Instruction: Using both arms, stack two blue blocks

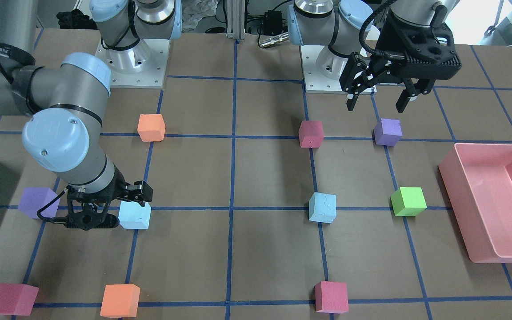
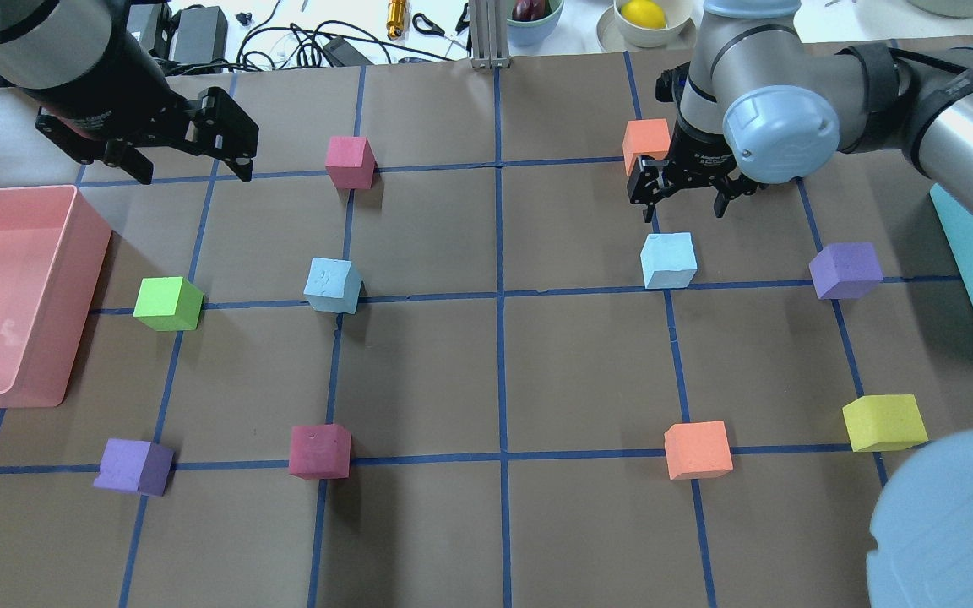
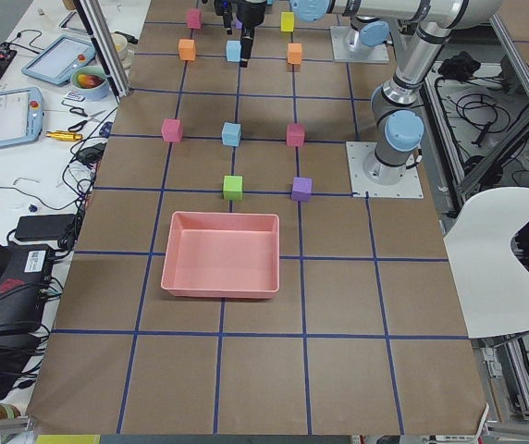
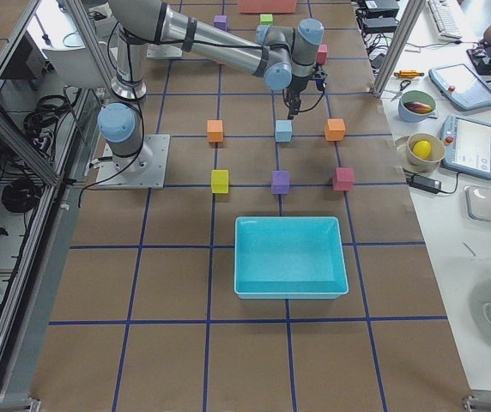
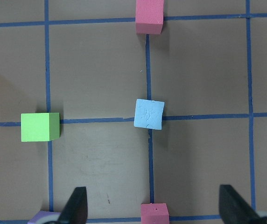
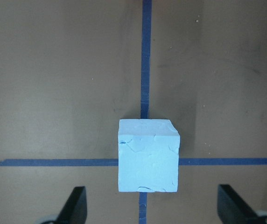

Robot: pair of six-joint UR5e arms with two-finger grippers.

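My right fingertips (image 6: 75, 205) sit at the wrist view's bottom edge, spread wide. The right gripper (image 2: 683, 211) hangs parted with one blue block (image 6: 148, 156) just ahead of it, centred between the fingers on a tape crossing (image 6: 145, 162) — lined up, I judge, for a straddling grasp. The block is pale foam, cubic, its faces creased and dented. My left gripper (image 1: 376, 108), fingers likewise apart, hovers high — the other blue block (image 5: 149, 114) lies well ahead of it, similarly pitted and turned slightly askew.
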